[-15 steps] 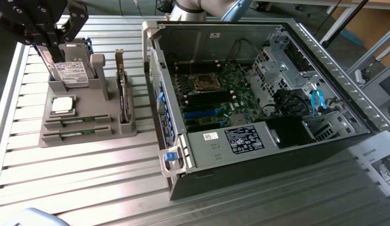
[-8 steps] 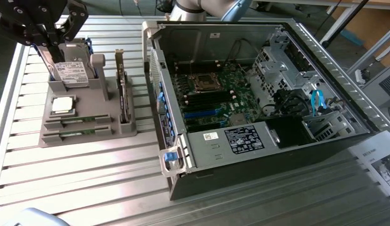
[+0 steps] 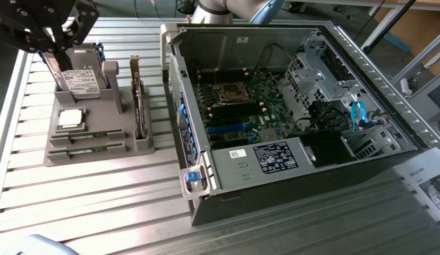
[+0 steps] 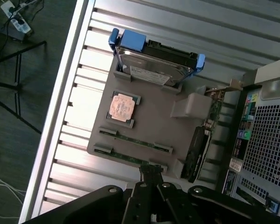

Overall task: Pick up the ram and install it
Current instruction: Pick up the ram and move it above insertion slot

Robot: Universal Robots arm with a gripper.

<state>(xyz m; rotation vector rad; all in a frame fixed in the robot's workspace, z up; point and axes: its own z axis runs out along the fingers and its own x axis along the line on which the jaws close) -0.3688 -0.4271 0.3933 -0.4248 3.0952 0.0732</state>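
I see the ram (image 3: 86,139), a thin green stick, lying on edge in a slot of the grey holder (image 3: 101,123). A second ram stick (image 3: 84,153) sits parallel just beside it.

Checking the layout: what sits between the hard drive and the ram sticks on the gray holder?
The square processor chip lies flat between hard drive and ram sticks, seen in wrist and exterior views.
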